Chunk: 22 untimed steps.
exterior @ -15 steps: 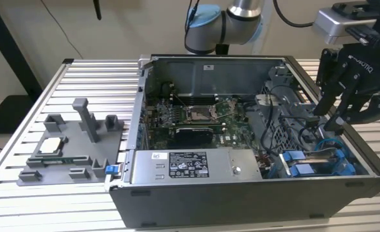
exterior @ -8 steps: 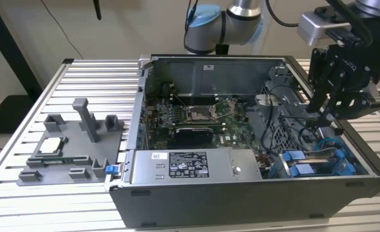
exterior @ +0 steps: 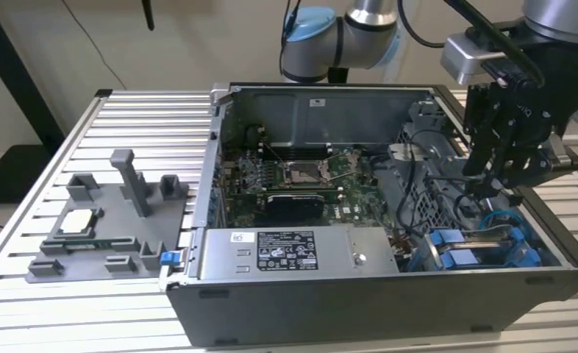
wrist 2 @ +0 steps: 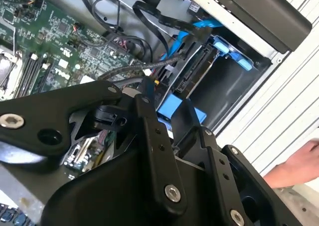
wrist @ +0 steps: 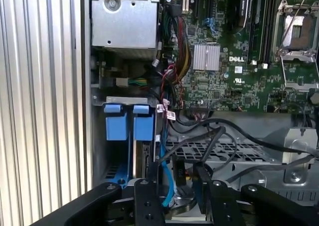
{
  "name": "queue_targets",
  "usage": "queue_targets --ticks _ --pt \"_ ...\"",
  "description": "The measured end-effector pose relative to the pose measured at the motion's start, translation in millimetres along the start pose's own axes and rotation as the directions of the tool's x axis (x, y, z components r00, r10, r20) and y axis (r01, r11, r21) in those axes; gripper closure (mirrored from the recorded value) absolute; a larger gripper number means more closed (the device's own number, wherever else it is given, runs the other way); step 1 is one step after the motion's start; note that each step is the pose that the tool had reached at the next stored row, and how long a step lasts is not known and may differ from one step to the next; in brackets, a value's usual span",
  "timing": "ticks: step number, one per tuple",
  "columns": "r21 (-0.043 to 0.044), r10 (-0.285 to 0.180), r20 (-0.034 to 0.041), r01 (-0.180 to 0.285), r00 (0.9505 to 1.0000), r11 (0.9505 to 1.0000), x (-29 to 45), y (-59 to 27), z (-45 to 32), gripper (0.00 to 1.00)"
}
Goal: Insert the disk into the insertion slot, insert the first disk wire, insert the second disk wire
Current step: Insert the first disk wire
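Exterior view: the open PC case (exterior: 368, 301) sits on the slatted worktop (exterior: 142, 125). A grey fixture tray (exterior: 103, 228) is beside it, toward the exterior view's left. The power-supply box (exterior: 289, 251) lies along the case's near wall, with the motherboard (exterior: 299, 176) behind it. The gripper (exterior: 497, 188) hangs over the case at its end on the exterior view's right, just above the insertion slot (exterior: 524, 248). The claw is spread.

Second wrist view: the disk (wrist 2: 193, 75) stands edge-on in the insertion slot (wrist 2: 227, 94), with its blue carrier showing on both sides. Black cables (wrist 2: 149, 17) loop close to its exposed end. Can't tell if any of them is plugged in. The gripper (wrist 2: 167, 106) is just beside that end. A person's hand (wrist 2: 294, 164) is over the worktop, outside the case wall.

First wrist view: two blue tabs (wrist: 115, 122) sit side by side in the slot against the case's side wall. The perforated cage (wrist: 224, 151) is beside them, with black cables draped over it. A blue cable (wrist: 167, 178) runs down next to the gripper (wrist: 174, 188). The claw is spread here too.
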<state>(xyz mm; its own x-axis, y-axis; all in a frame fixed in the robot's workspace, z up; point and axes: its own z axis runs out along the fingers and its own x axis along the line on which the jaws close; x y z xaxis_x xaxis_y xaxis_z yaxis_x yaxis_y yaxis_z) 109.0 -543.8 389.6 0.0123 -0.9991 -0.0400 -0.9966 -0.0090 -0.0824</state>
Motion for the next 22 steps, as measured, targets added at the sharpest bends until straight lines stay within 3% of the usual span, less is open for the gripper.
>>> queue_targets --ticks 8,22 --pt "0.0065 -0.043 0.0035 0.043 0.9991 0.9991 0.1 3.7 2.5 0.0" --pt "0.0129 -0.053 0.0048 0.053 0.9986 0.9985 0.2 4.0 5.3 0.0"
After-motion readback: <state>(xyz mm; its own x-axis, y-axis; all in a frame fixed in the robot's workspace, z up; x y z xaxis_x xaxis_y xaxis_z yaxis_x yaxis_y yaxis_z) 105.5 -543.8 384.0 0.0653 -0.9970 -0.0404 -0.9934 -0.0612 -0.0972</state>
